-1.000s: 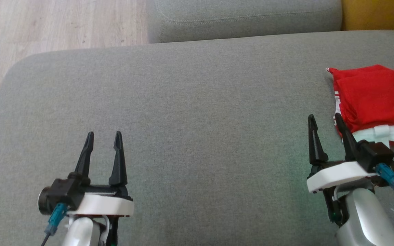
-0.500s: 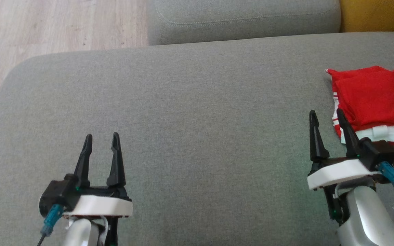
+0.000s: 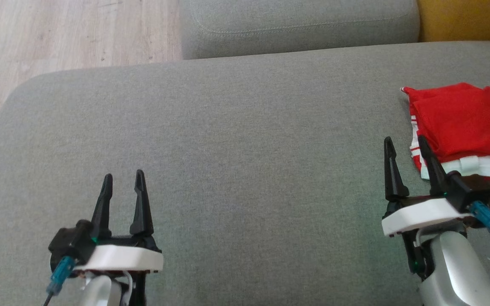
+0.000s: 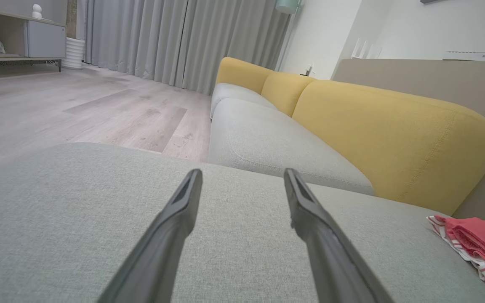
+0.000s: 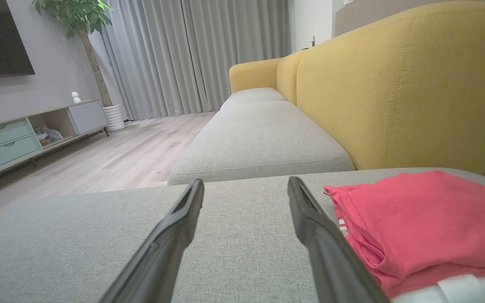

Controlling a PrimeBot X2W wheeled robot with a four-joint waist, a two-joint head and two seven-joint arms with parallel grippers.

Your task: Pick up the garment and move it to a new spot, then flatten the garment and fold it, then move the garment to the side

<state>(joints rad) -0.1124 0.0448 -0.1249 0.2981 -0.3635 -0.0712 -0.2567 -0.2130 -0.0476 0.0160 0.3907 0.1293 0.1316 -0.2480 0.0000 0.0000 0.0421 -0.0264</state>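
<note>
- The red garment (image 3: 466, 119), with white stripes at its border, lies folded in a compact packet at the right edge of the frame, on the grey sofa seat (image 3: 228, 127). Nothing holds it.
- Compared with one second ago, the left hand (image 3: 123, 173) sits a little lower in the frame, nearer to the bottom edge. Its two fingers are spread and there is nothing between them.
- The right hand (image 3: 403, 138) is almost at the same place as before, in the lower right. Its fingers are also spread and carry nothing. The tip of one finger appears over the striped border of the garment, but I cannot tell if it touches the cloth.
- The whole picture has shifted slightly to the left, so I judge that the head camera has moved. The garment itself keeps its shape and its place on the seat.
- In my judgement, the folding and the moving to the side are already done. The left hand is drawing back from the work, and little or nothing of the task remains.
</note>
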